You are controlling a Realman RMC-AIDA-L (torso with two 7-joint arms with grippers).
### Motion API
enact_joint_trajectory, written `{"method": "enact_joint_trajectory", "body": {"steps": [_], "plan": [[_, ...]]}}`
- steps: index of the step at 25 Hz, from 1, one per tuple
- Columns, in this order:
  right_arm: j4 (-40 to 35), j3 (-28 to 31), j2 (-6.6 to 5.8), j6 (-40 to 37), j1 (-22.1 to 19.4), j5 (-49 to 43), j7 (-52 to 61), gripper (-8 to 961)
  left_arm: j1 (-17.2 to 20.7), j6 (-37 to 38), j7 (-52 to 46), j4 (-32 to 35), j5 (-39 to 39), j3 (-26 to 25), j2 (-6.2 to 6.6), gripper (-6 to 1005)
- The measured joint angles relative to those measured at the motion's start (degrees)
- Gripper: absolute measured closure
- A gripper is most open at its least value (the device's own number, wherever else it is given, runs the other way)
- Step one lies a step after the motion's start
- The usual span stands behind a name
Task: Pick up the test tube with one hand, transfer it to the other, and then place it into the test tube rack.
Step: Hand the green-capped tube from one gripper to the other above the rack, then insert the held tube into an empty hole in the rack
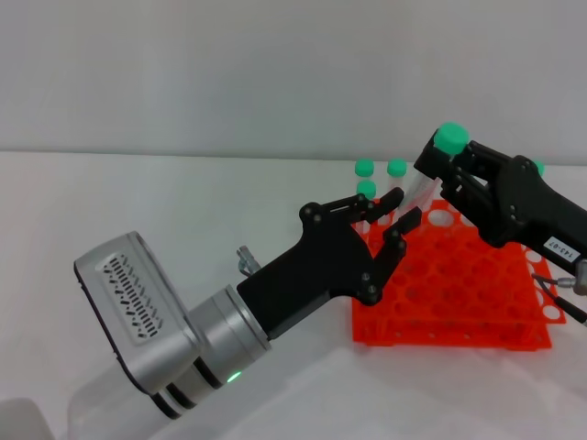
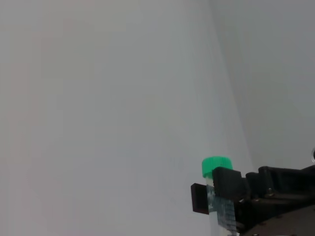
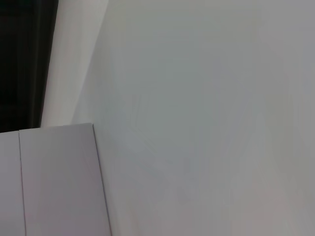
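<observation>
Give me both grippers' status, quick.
Right gripper: open, holding nothing, around the top of the test tube.
Left gripper: shut on the test tube.

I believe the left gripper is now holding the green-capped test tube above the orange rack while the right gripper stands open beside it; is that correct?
Yes, that's correct. In the head view, the left gripper is clamped on the green-capped test tube above the orange rack, and the right gripper stands open beside it. The left wrist view also shows the tube gripped by the left arm.
</observation>
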Motion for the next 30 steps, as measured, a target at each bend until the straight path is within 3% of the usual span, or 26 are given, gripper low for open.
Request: {"method": "enact_joint_trajectory", "body": {"steps": [5, 7, 19, 25, 30], "plan": [[0.0, 0.0, 0.00, -0.2, -0.2, 0.0, -0.8, 595, 0.1, 0.1, 0.0, 0.0, 0.1, 0.0, 0.00, 808], [0.0, 0.0, 0.00, -0.1, -0.2, 0.0, -0.8, 724, 0.1, 0.1, 0.0, 0.0, 0.1, 0.0, 0.00, 808], [0.0, 0.0, 0.00, 0.2, 0.3, -0.1, -1.3, 730, 0.2, -3.6, 4.3, 0.5, 2.5, 0.0, -0.16, 807], [0.0, 0.0, 0.00, 1.6, 0.7, 0.0, -1.7, 747, 1.5, -4.8, 4.5, 0.5, 1.1, 0.0, -0.26, 682], [-0.2, 0.0, 0.00, 3.9, 1.8, 0.0, -2.7, 747, 5.3, -3.6, 4.5, 0.6, -4.4, -0.3, -0.21, 438]]}}
